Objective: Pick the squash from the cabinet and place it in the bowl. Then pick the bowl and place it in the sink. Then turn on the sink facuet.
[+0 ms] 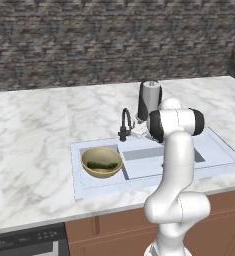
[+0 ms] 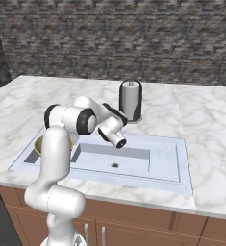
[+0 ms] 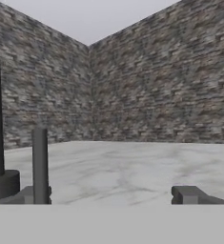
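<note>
One dark green squash (image 1: 102, 164) is seen lying inside the bowl (image 1: 101, 161), which is set in the sink (image 1: 154, 161) at its left end. Just behind stands the black sink facuet (image 1: 124, 124), with the gripper (image 3: 111, 194) beside it, fingers held apart.

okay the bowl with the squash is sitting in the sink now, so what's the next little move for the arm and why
Probably nudge the gripper sideways onto the faucet handle. The squash lies in the bowl, the bowl sits in the sink, and the fingers look spread beside the faucet's upright post.
</note>
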Available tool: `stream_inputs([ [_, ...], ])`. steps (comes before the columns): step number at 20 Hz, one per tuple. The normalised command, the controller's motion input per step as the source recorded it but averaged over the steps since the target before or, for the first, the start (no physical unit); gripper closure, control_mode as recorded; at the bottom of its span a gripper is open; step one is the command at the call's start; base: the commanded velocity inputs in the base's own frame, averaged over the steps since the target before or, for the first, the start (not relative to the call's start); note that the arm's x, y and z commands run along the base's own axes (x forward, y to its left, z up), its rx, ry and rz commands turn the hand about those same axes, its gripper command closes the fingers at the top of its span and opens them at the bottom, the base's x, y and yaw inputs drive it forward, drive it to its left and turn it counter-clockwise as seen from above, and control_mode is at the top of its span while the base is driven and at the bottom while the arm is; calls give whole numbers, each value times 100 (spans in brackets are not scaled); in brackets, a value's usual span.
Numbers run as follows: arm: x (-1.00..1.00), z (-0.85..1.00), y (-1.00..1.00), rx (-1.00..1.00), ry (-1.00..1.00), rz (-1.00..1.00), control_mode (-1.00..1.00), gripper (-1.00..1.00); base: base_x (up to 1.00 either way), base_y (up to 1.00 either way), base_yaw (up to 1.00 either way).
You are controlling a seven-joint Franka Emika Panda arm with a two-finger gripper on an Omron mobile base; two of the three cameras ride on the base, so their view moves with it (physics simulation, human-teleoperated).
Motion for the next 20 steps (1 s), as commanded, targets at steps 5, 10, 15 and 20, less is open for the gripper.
stream_inputs([
  [5,23,-2,22,0,4,0,-100,-100,0,0,0],
  [10,21,0,13,0,2,0,-100,100,0,0,0],
  [15,11,2,-7,5,12,0,-100,100,0,0,0],
  [20,1,14,-36,13,18,-5,-100,100,0,0,0],
])
